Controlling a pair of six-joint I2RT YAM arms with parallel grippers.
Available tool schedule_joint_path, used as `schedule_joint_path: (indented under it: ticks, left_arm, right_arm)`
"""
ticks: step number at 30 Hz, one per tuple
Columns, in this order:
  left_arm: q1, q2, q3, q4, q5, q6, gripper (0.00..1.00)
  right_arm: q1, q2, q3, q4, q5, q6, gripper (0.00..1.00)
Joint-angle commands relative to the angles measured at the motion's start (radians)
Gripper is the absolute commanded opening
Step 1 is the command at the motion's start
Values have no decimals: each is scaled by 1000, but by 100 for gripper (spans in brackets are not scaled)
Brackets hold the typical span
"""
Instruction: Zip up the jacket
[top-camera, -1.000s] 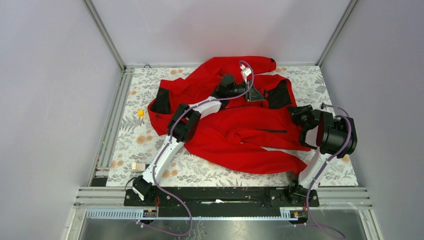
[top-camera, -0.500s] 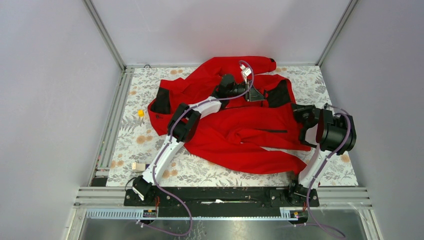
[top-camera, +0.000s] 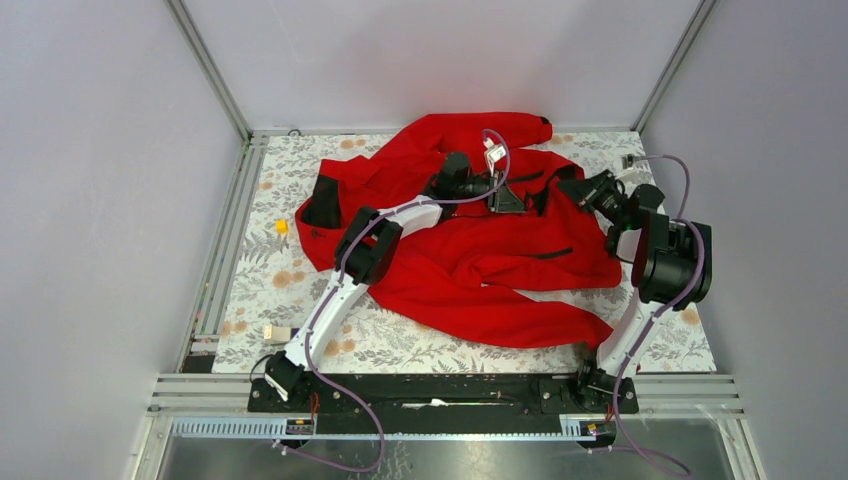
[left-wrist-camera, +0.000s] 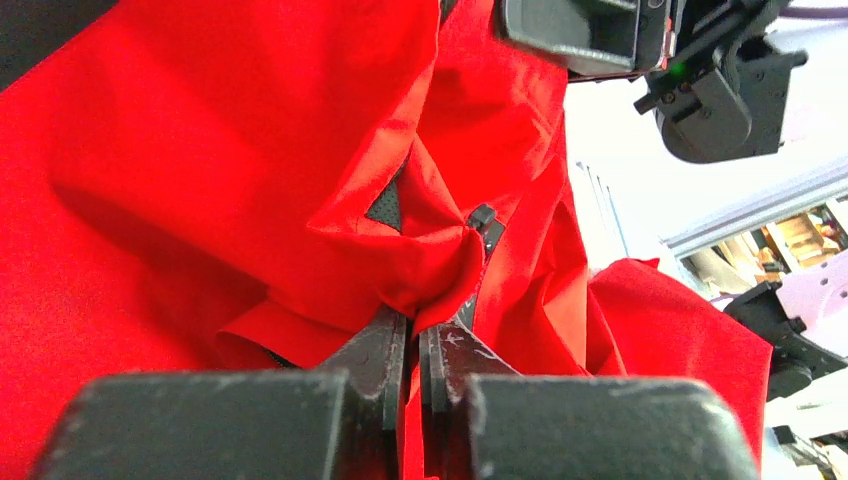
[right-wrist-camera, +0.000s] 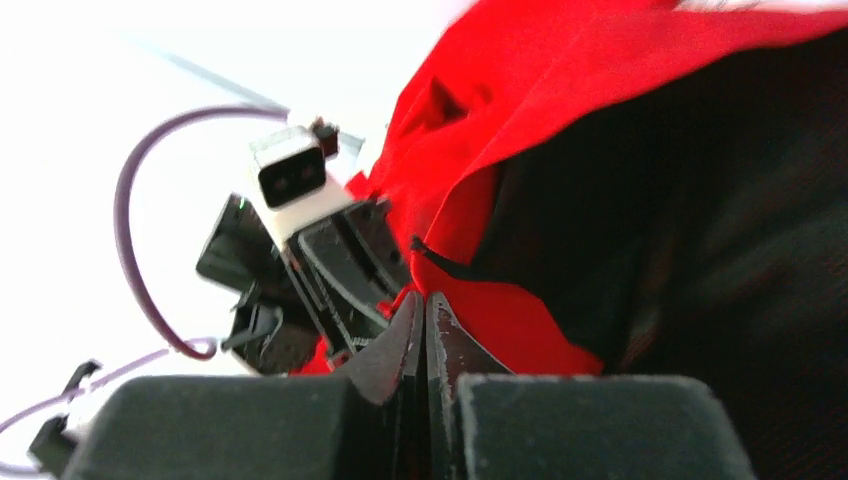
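The jacket (top-camera: 470, 265) lies crumpled on the bench (top-camera: 280, 280), under and around both tools. The left tool (left-wrist-camera: 412, 325) is squeezed tight on a little bunch of red cloth. A dark bit of zipper (left-wrist-camera: 485, 220) pokes up just past its tips. The right tool (right-wrist-camera: 420, 305) is pressed shut too. Its tips sit at the red edge, next to the black lining (right-wrist-camera: 680, 200). I cannot tell if any cloth is really caught in it.

The jacket looks light, thin and floppy, and maybe a bit slippery. I think it will bunch up and slide, not lie flat. The best place to hold it is close by the zipper. One tool can pinch the cloth below, and the other can take the small pull. That would pull the zipper line straight and tight.
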Motion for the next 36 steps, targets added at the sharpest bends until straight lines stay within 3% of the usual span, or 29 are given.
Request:
schedule_joint_path:
  ticks: [1,5,9,15,18,22,28,34,36]
  left_arm:
    - [9,-82,-1,39,87,49,0]
    - [11,-90,14,-9,116,110,0]
    - [26,-87,10,-16,118,132,0]
    - [37,-120,-54,57,152,160,0]
    - [44,-99,-20,45,161,164,0]
    - [47,-85,-14,115,181,122,0]
    - [47,-76,-13,137,194,114,0]
    - [42,-71,-15,139,194,103,0]
    - [42,-73,-15,119,188,117,0]
  right_arm:
    - [33,-75,51,-331,-217,-197,0]
    - [100,-165,173,-937,-83,-614,0]
    - [127,-188,200,-1037,-93,-648,0]
    - [143,-171,295,-1330,-9,-724,0]
    - [144,-229,285,-1374,58,-722,0]
    - [146,-247,301,-1388,-70,-695,0]
    - [156,-226,309,-1384,-66,-716,0]
    - [168,-291,216,-1169,-1,-709,0]
    - [168,-300,211,-1166,33,-720,0]
